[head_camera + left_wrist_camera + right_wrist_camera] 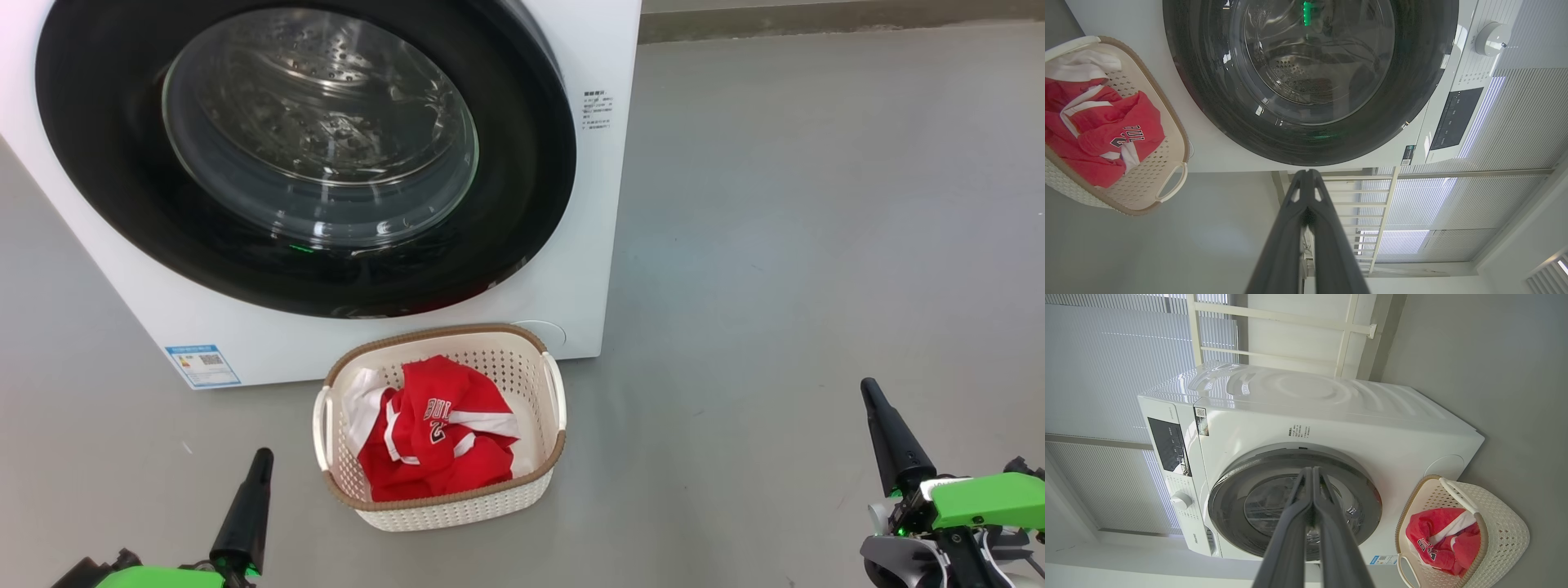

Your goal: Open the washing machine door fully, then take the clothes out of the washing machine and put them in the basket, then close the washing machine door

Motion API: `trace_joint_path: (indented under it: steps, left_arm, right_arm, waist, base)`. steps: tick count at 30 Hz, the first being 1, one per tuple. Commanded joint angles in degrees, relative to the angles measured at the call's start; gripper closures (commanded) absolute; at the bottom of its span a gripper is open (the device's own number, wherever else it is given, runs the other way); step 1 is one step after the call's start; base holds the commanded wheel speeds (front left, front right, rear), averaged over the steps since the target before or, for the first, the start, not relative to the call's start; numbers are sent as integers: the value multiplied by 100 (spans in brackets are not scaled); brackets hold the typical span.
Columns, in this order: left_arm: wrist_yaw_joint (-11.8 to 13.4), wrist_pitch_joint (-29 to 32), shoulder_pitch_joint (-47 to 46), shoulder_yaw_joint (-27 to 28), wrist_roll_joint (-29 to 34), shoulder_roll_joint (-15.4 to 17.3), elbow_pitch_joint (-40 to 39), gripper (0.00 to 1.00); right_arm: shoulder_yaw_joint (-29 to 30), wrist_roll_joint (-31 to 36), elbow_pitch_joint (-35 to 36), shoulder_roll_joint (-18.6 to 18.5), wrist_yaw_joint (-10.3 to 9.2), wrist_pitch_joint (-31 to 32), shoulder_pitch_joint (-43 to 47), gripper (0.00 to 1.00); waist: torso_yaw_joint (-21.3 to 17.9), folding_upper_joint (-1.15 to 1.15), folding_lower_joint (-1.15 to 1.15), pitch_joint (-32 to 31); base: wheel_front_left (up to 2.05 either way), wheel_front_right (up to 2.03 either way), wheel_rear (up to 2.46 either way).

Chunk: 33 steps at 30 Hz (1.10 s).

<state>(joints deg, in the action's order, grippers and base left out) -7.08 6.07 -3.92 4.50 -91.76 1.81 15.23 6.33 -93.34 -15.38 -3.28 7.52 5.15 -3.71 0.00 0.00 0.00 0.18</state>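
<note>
The white washing machine (600, 212) stands at the back, and its black-rimmed round door (522, 163) lies flat against the front. Through the glass the steel drum looks bare. The cream basket (551, 384) sits on the floor just in front of the machine. The red jersey and some white cloth, the clothes (437, 437), lie inside it. My left gripper (261, 457) is at the lower left, shut, holding nothing. At the lower right, well clear of the basket, my right gripper (869, 388) is also shut and bare. The wrist views show both finger pairs (1306, 179) (1310, 473) pressed together.
Grey floor (816, 245) stretches wide to the right of the machine. A wall base runs along the back. The right wrist view shows the machine's control panel (1169, 445), a white railing (1274, 316) and window blinds behind.
</note>
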Motion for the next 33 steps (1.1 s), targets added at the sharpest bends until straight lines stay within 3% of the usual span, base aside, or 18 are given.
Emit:
trace_joint_path:
  steps: [1, 33]
  left_arm:
    - [-41, 43, -227, 203, -39, 107, -118, 100]
    - [-41, 42, -227, 203, -40, 107, -118, 100]
  right_arm:
    - [-115, 6, 143, -57, -3, 27, -236, 100]
    - [-67, 46, 140, -23, -3, 65, -240, 100]
  waist:
    - [0, 0, 0, 0]
    - [0, 0, 0, 0]
  base:
    - [0, 0, 0]
    - [0, 0, 0]
